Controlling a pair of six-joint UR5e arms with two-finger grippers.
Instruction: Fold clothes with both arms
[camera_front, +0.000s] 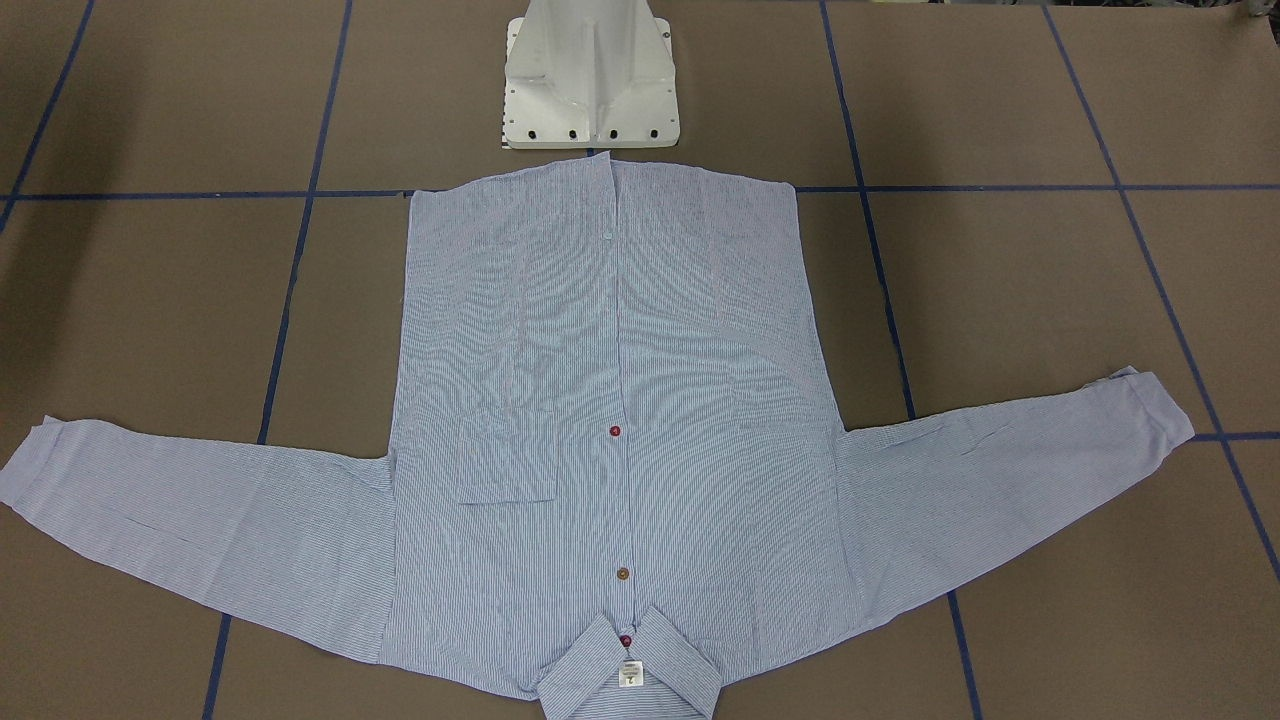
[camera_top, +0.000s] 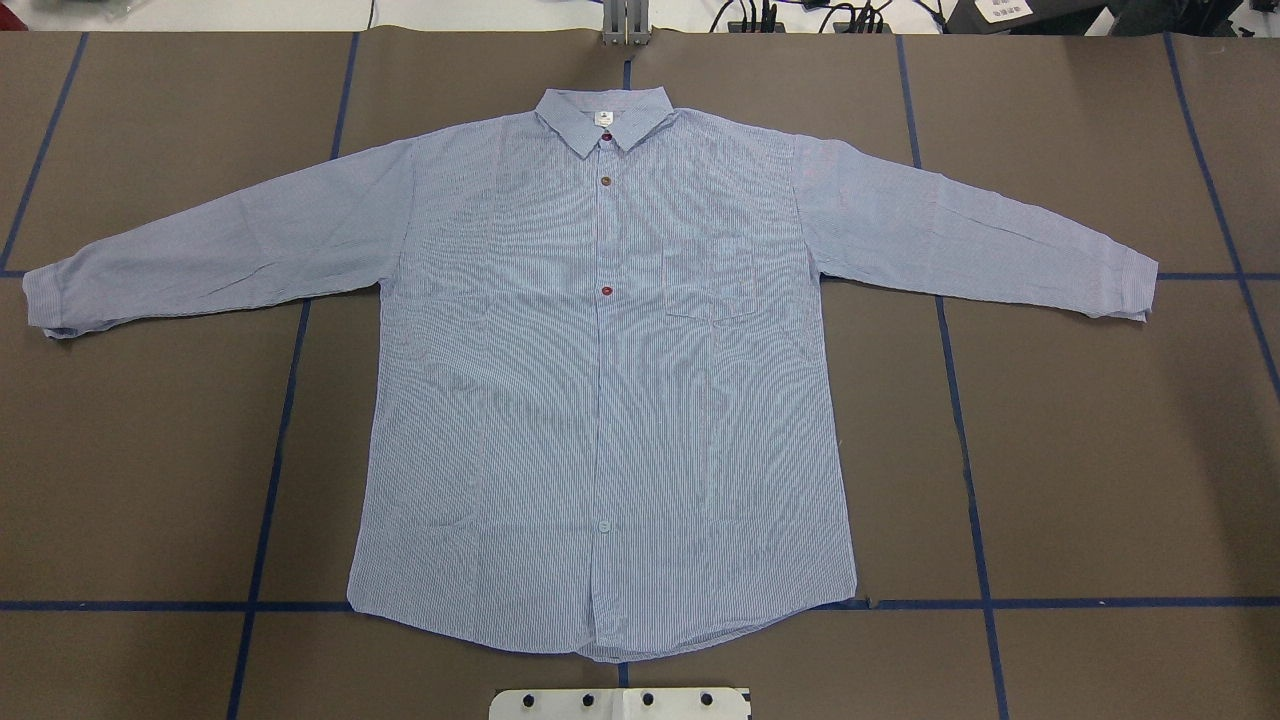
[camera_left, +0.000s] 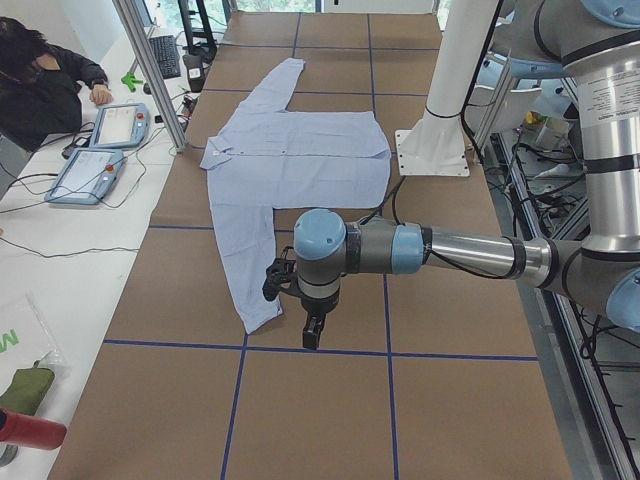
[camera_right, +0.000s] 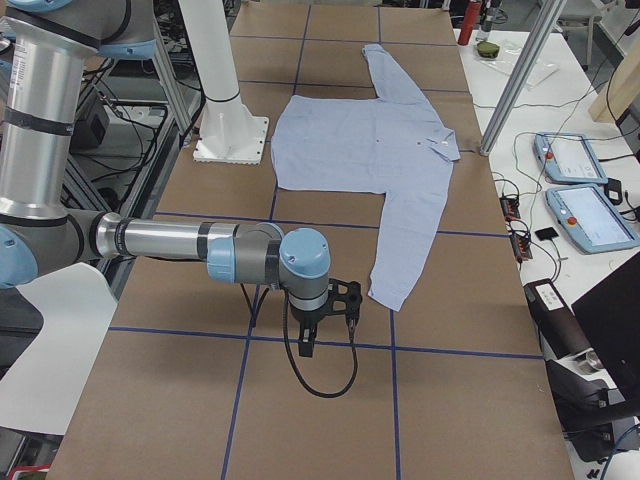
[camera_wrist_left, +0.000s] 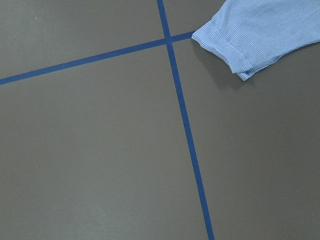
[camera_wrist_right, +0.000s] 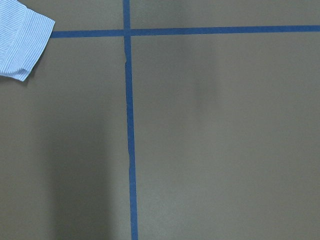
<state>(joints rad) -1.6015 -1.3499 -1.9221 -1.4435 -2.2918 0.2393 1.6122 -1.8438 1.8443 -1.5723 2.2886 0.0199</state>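
Note:
The light blue striped shirt (camera_front: 600, 400) lies flat and face up on the brown table, both sleeves spread out, collar at the far edge from the robot (camera_top: 600, 400). In the exterior left view the near left gripper (camera_left: 312, 332) hangs above the table just beside the sleeve cuff (camera_left: 255, 315); I cannot tell whether it is open or shut. In the exterior right view the near right gripper (camera_right: 305, 345) hangs beside the other cuff (camera_right: 385, 295); I cannot tell its state either. The wrist views show only a cuff each (camera_wrist_left: 240, 40) (camera_wrist_right: 20, 45), with no fingers in view.
The white pedestal base (camera_front: 590, 80) stands at the shirt's hem (camera_top: 620, 703). Blue tape lines (camera_wrist_left: 185, 130) grid the table. An operator (camera_left: 40, 90) and teach pendants (camera_left: 90, 175) (camera_right: 590, 215) are beyond the table's far edge, by an aluminium post (camera_left: 150, 70).

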